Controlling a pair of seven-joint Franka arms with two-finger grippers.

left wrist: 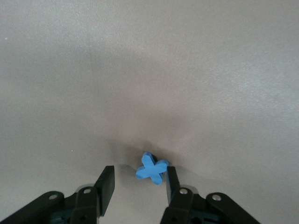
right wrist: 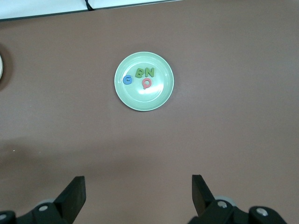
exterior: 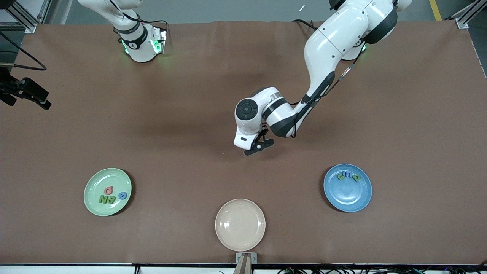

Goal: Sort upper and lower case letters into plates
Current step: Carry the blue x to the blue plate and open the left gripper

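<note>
blue plate's letters (exterior: 348, 176): too small to read in the front view
cream plate (right wrist: 1, 65): cut off by the right wrist view's edge
blue x letter (left wrist: 152, 169): hidden under the left arm in the front view

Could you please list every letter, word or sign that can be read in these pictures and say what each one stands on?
"B", "N": two green letter pieces on the mint green plate.
"G": blue piece on the same plate.
"Q": red piece, same plate, probably.
"X": blue piece on the table, by the left hand.
Pieces on the blue plate: not legible.
No words or labels legible.
</note>
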